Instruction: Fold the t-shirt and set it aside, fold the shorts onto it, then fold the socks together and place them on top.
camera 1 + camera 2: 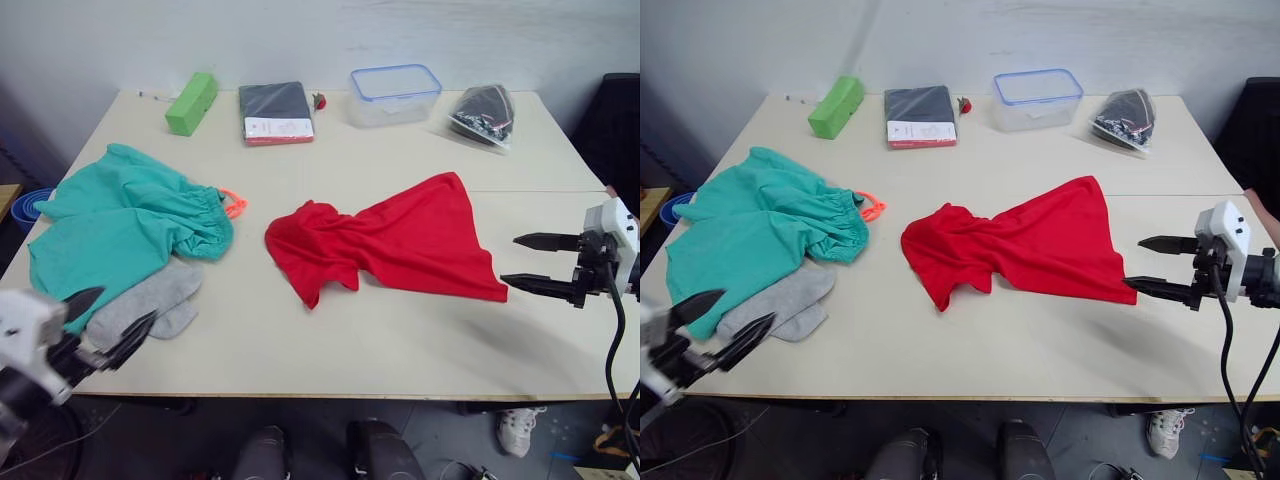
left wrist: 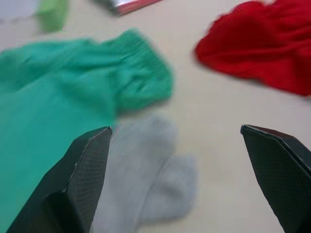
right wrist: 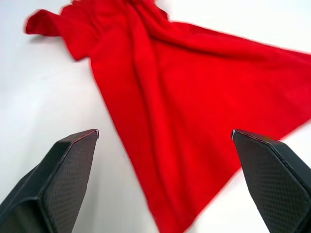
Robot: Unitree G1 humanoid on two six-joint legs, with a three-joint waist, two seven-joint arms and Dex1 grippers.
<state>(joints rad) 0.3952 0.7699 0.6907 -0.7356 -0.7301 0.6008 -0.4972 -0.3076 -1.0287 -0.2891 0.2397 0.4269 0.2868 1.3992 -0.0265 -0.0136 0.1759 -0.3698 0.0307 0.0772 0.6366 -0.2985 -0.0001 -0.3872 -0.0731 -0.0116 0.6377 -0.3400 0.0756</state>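
Fingers spread wide on both sides: our right gripper (image 1: pixel 532 262) hangs empty at 3 o'clock, tips just beside the hem of the t-shirt (image 1: pixel 400 243); our left gripper (image 1: pixel 108 322) hovers empty at 8 o'clock, near the socks (image 1: pixel 150 299). Nothing is folded yet. The t-shirt lies crumpled mid-table, the shorts (image 1: pixel 115 228) heaped at 9 o'clock, seemingly overlapping the socks. We judge every fold remains.

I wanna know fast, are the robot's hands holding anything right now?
Left gripper: open, holding nothing, near the socks.
Right gripper: open, holding nothing, beside the t-shirt.
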